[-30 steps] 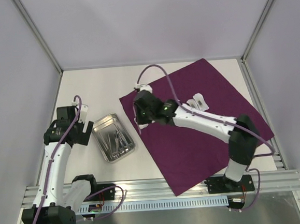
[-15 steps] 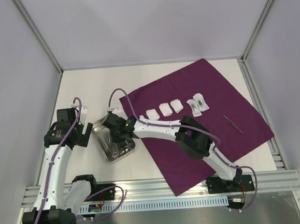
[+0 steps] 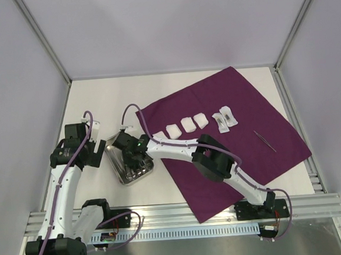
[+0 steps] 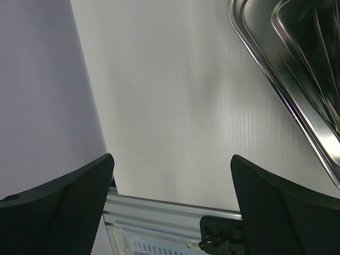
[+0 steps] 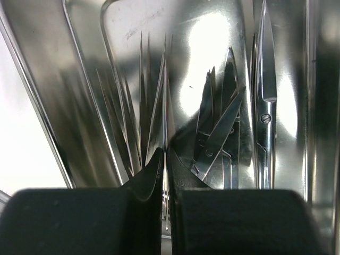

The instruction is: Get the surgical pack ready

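The right arm was stretched right across to the left-centre of the overhead view, and its right gripper (image 3: 136, 159) was down inside the steel tray (image 3: 117, 172). On the wrist view the two black fingers were pressed together, and they seemed to be pinching a slim instrument (image 5: 164, 101), though glare off the steel made that thin blade hard to separate from its neighbours. Scissors (image 5: 264, 101) lay just beside it, toward the right of that frame. The left gripper (image 4: 170, 199) hung wide open with nothing in it, just left of the tray's rim and apart from it. The purple cloth (image 3: 245, 95) lay flat at centre-right, with the gauze pads (image 3: 187, 124) in a row across its upper part and one loose instrument (image 3: 264, 141) toward its right edge. My worry was the release. A pinch this fine on polished steel could let the piece swivel or slip out, and the crowded blades could snag it. Nothing braced the tray, so a snag could drag it along the table (image 3: 98, 103). A low retreat could also sweep the pads.
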Controlling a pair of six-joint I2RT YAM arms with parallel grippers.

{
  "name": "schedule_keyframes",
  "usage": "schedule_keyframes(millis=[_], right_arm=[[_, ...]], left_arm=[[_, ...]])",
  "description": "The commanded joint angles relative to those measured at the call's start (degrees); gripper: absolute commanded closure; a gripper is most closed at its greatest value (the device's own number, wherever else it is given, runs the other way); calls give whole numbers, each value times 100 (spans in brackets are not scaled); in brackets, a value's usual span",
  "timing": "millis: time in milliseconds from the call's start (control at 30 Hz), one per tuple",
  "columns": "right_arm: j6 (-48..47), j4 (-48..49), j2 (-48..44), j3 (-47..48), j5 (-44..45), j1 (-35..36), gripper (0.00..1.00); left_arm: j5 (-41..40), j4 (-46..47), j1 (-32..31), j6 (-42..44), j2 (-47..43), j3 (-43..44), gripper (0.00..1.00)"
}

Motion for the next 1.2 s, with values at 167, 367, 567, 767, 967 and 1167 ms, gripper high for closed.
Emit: schedule_keyframes(millis=[167,367,567,767,967,1167], right_arm=[[117,-76,332,442,261,42,98],[-5,-208,613,855,112,42,89],[-146,-252,369,856,146,34,79],[-585,-234,-71,899,269,42,75],[-1279,-278,-1125,391,147,-133,72],[-2360,-567,-2900,-1559,-81,-967,58]], left_arm=[[51,80,22,19,-73,-3,0],[51,80,22,54,-73,-3,0],[51,89,22,45,-81,6,0],[95,80,22,36,-73,32,0],[69,28,30,71,-117,93,0],[16,-60,30,221,-213,137,0]])
